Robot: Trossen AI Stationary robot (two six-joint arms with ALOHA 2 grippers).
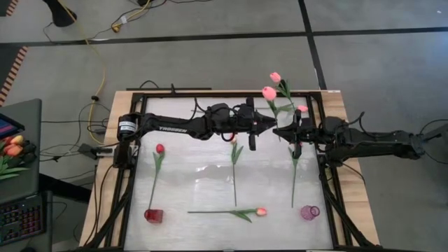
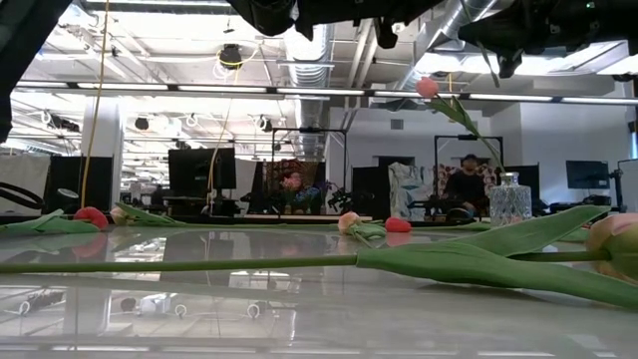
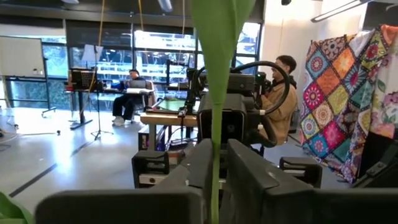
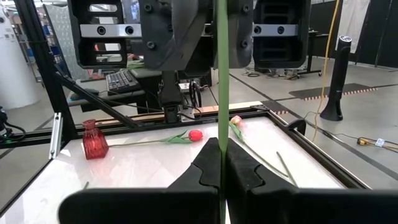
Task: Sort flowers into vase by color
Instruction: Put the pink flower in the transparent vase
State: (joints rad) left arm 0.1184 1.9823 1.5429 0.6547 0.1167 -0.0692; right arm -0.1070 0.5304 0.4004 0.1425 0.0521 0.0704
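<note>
Fingers of both grippers were pinched on one tulip stem above the table's middle: the left gripper [image 1: 253,135] on a green stem [image 3: 215,143], the right gripper [image 1: 297,136] lower on the same one, the stem running lengthwise between their fingers. "TROSSEN" showed on the left arm [image 1: 171,128]. Several tulips [image 1: 233,211] lay flat. A red vase [image 1: 153,215] and pink vase [image 1: 309,211] held nothing.

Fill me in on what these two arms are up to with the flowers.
The left gripper and right gripper meet above the table's middle, each shut on the thin green stem of one pink artificial tulip, held up between them as for a handover. Other tulips lie on the white tabletop. The small red glass vase and pink glass vase stand empty at the near edge.
</note>
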